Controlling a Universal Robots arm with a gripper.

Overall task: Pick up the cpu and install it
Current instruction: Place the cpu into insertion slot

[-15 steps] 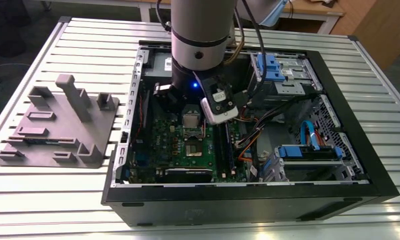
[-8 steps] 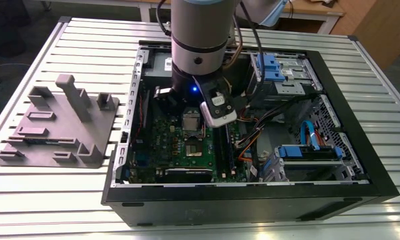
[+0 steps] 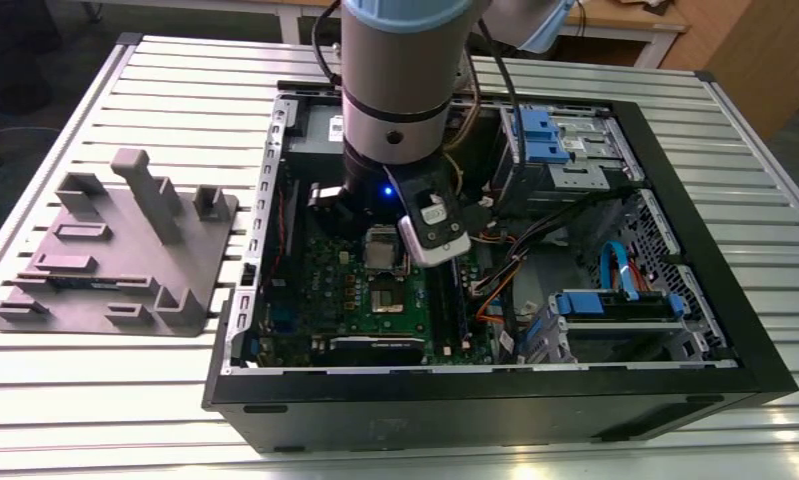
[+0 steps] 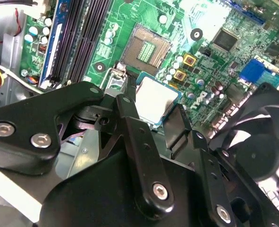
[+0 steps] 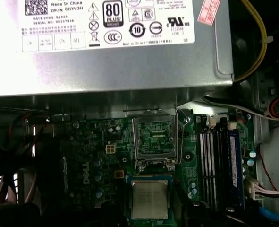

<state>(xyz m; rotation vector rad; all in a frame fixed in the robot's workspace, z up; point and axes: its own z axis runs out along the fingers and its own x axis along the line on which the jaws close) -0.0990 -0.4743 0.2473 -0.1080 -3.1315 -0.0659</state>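
The cpu (image 4: 157, 98) (image 5: 149, 198) is a small square chip with a silvery top. It sits between my black fingers (image 4: 128, 106), which flank two of its opposite edges. My gripper (image 4: 154, 108) (image 5: 149, 210) is shut on the cpu and holds it just above the green motherboard (image 4: 210, 61), close beside the open socket (image 4: 150, 47) (image 5: 154, 137). The socket's gold contact field is bare and its metal frame stands open. In the exterior view my gripper (image 3: 380, 243) is down inside the open computer case (image 3: 719, 330).
A grey power supply box (image 5: 130, 56) with a white label lies just past the socket. Long black memory sticks (image 5: 214, 163) (image 4: 78, 38) run beside it. A black fan (image 4: 259, 142), loose cables (image 3: 506, 270) and blue drive bays (image 3: 539, 135) crowd the case. A grey fixture tray (image 3: 119, 250) lies outside.
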